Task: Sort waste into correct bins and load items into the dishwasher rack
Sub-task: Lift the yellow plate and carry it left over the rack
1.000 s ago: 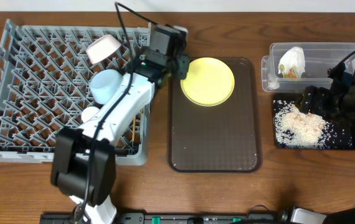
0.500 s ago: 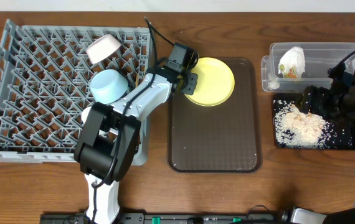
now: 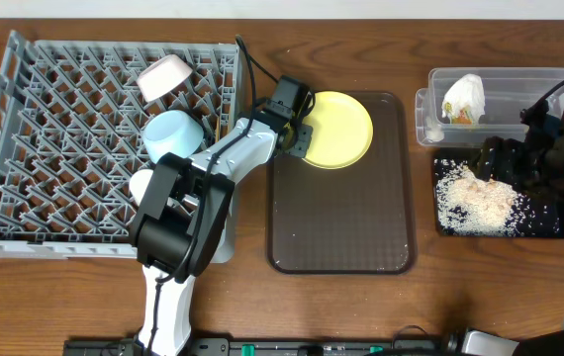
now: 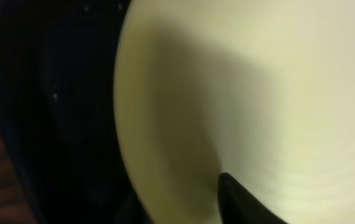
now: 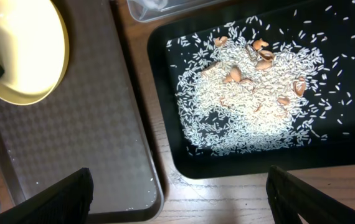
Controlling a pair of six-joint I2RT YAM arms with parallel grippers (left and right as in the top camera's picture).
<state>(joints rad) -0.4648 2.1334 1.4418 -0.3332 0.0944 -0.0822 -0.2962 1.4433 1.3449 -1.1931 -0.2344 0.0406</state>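
The round yellow plate [image 3: 339, 129] lies on the brown serving tray [image 3: 341, 227]. My left gripper [image 3: 300, 133] is at the plate's left edge. In the left wrist view the plate [image 4: 277, 93] fills the frame, and the gripper [image 4: 177, 208] is open with one finger over the rim and one beside it. The grey dishwasher rack [image 3: 64, 148] holds the white bowl [image 3: 166, 77], the light blue bowl [image 3: 173, 133] and the small white cup [image 3: 143, 183]. My right gripper [image 3: 490, 160] is open and empty above the black tray [image 3: 549, 225] of rice crumbs [image 5: 252, 99]. The chopsticks are hidden.
The clear tub [image 3: 519, 84] at the back right holds the white napkin [image 3: 465, 94] and the snack wrapper [image 3: 460, 116]. Bare wood table runs along the front edge. The left arm's body lies over the rack's right side.
My left arm has come down at the plate's left rim. The right arm has not moved.
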